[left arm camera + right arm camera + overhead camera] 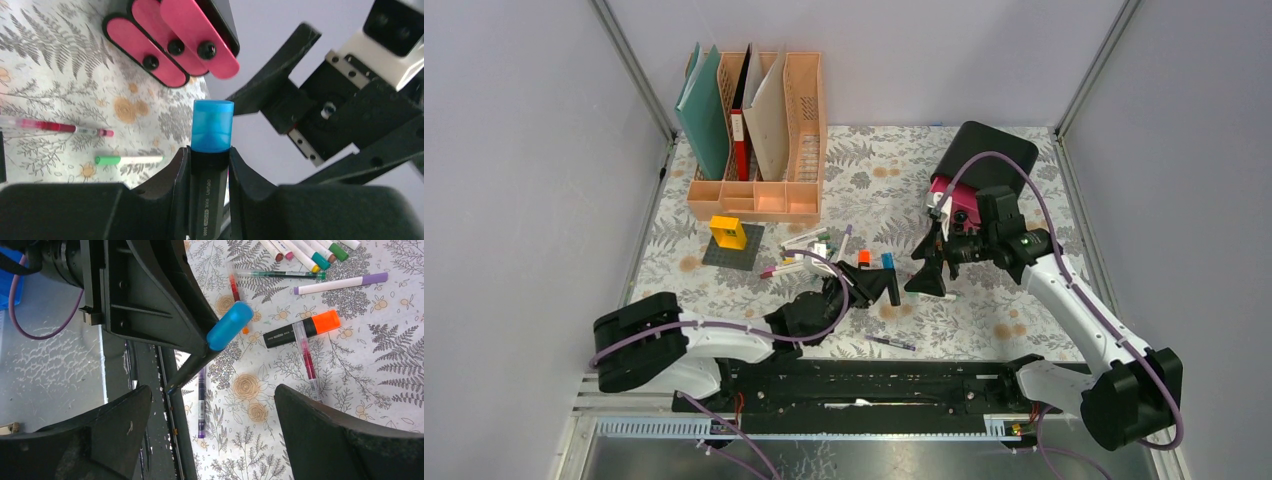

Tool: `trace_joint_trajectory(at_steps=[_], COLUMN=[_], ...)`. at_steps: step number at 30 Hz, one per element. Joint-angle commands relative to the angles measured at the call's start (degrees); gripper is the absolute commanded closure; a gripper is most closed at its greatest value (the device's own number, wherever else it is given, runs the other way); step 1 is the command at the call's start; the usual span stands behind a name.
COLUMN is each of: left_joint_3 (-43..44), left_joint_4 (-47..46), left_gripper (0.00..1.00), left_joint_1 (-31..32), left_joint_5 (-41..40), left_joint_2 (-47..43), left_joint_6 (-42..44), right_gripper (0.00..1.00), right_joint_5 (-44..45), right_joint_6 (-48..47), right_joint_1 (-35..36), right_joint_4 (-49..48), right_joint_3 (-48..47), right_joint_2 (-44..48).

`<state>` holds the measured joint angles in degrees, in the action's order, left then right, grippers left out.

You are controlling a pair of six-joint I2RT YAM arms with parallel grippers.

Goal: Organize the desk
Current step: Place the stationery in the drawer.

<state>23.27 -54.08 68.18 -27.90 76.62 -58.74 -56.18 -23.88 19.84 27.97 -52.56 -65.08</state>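
Observation:
The desk point(984, 310) is a white cloth with grey ferns and tan flowers. My left gripper point(879, 287) is shut on a black highlighter with a blue cap point(889, 265) and holds it above the desk's middle, cap pointing away. In the left wrist view the highlighter point(212, 125) sits between the fingers of the left gripper point(205, 167). My right gripper point(929, 272) is open and empty, just right of the highlighter. In the right wrist view the right gripper point(212, 410) stands wide, with the blue cap point(230, 325) ahead of it.
A peach file rack point(759, 195) stands back left, a black-and-pink drawer box point(979, 160) back right. An orange-capped highlighter point(864, 258) and several pens point(809, 250) lie mid-desk. A purple pen point(892, 344) lies near the front edge. A yellow block point(728, 232) sits on a grey plate.

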Motion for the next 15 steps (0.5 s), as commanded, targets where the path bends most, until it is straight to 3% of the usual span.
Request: trace_joint_trajectory(at_steps=[1,9,12,15], left_joint_3=[2.93,6.07,7.61,7.88], left_joint_4=[-10.38,-16.67,-16.44,-17.71], left_gripper=[1.00,1.00,1.00,1.00], left_joint_1=[0.63,1.08,1.43,2.17], left_joint_5=[-10.85,-10.46,-8.49,-8.57], left_joint_2=[3.93,10.01,11.46,12.86], left_joint_6=[-1.24,-1.64,-1.47,-1.72], right_gripper=[0.00,0.06,0.15,0.32], right_joint_5=[0.59,1.12,1.80,3.60], right_joint_6=[3.65,5.11,6.43,7.55], right_joint_1=[0.90,2.28,2.60,2.75], right_joint_4=[-4.27,-4.99,-5.70,-6.10], right_joint_3=[1.08,0.86,0.55,0.17], right_joint_2=[-1.22,-5.30,-5.88,-5.89])
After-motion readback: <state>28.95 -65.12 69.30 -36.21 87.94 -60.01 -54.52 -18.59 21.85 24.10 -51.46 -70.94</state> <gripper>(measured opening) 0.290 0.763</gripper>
